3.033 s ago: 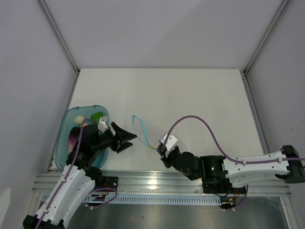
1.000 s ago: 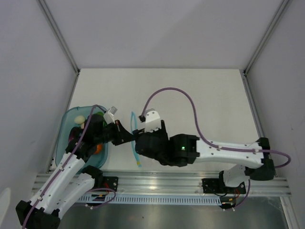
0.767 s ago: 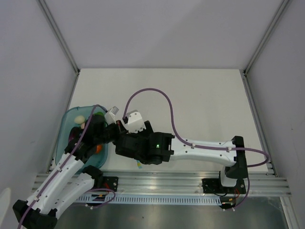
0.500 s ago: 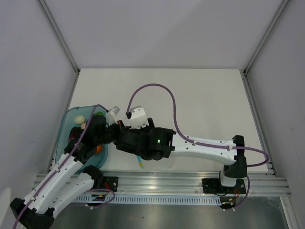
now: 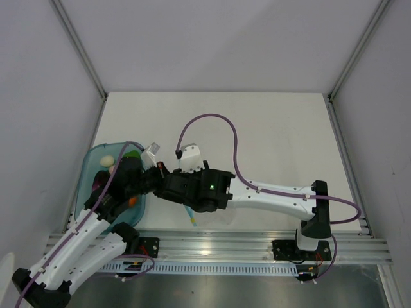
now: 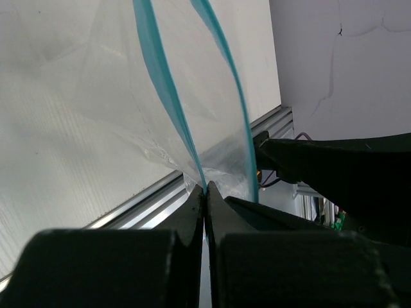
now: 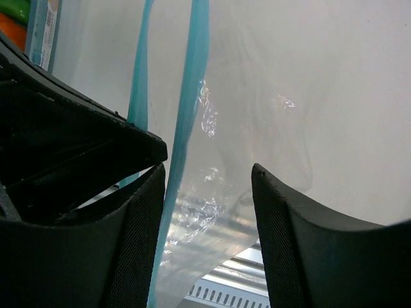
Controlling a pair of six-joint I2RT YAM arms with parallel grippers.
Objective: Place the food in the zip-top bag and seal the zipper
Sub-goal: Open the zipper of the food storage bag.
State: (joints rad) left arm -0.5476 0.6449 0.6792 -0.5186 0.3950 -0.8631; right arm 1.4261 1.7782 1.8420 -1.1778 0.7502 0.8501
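Two zipper edges (image 7: 192, 58) — apart, bag (image 7: 247, 141) seemingly open

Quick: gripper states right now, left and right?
Left gripper: closed, pinching the zipper of the zip-top bag.
Right gripper: open, jaws astride the bag's other lip, nothing clamped.

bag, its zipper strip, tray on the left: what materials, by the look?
Bag: thin clear plastic film, glossy; it wrinkles and glints. Zipper strip: likely thicker plastic, translucent blue. Tray: probably rigid translucent teal plastic, with a smooth rounded rim.
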